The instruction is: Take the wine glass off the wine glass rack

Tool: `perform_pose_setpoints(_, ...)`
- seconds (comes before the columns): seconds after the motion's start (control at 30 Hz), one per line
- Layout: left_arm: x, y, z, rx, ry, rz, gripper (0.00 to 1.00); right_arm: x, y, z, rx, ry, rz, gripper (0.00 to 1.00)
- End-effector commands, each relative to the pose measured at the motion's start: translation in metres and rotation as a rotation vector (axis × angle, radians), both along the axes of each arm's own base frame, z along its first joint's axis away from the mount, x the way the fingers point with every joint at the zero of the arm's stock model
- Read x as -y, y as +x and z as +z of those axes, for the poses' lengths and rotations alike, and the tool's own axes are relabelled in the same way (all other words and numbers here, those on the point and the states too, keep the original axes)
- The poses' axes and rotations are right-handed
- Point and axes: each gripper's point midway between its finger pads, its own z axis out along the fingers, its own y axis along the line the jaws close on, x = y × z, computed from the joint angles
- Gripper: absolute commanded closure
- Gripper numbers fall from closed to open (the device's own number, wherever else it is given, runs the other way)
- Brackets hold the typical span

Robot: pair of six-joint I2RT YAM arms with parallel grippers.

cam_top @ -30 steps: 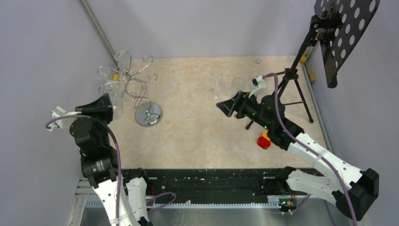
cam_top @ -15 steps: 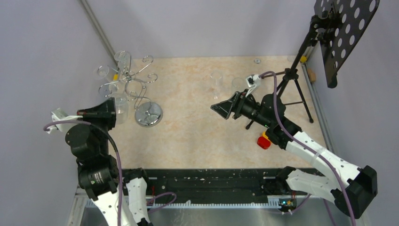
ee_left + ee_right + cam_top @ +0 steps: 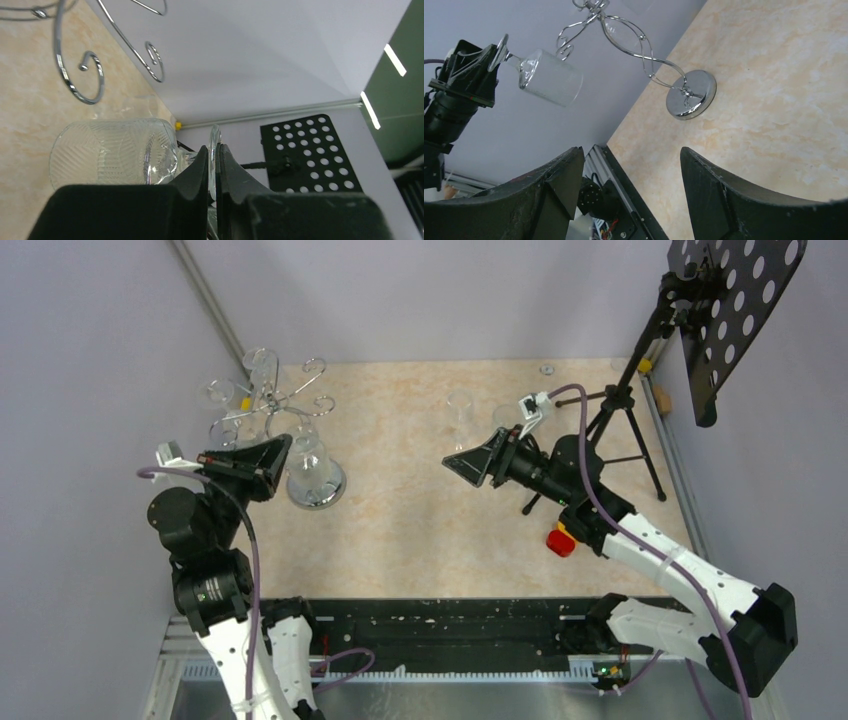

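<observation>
Beige tabletop (image 3: 420, 515): left arm (image 3: 195, 525) level, jaws clenched on wine glass (image 3: 308, 468) foot; right jaws released.

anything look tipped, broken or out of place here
Only the wine glass: it hangs upside down in mid-air, pinched by its foot in the left tool, seemingly clear of the wine glass rack. That fits taking it off the rack; nothing looks broken or spilled.

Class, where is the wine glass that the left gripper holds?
Top view, left side: the wine glass hangs upside down from the left gripper, beside the wine glass rack.
</observation>
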Motion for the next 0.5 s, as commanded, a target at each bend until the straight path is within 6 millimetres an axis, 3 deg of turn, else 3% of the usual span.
perform_pose_setpoints(0.0, 0.027, -0.016, 0.054, 0.211, -0.033, -0.167, 1.0, -0.002, -0.004, 0.045, 0.069, 0.144, 0.028, 0.28)
perform_pose_setpoints(0.17, 0.033, -0.009, 0.064, 0.242, -0.092, -0.265, 1.0, 0.002, -0.024, 0.085, 0.142, 0.384, 0.078, 0.28)
perform_pose_setpoints(0.47, 0.05, 0.012, 0.079, 0.285, -0.228, -0.42, 1.0, -0.008, -0.026, 0.109, 0.143, 0.585, 0.05, 0.23)
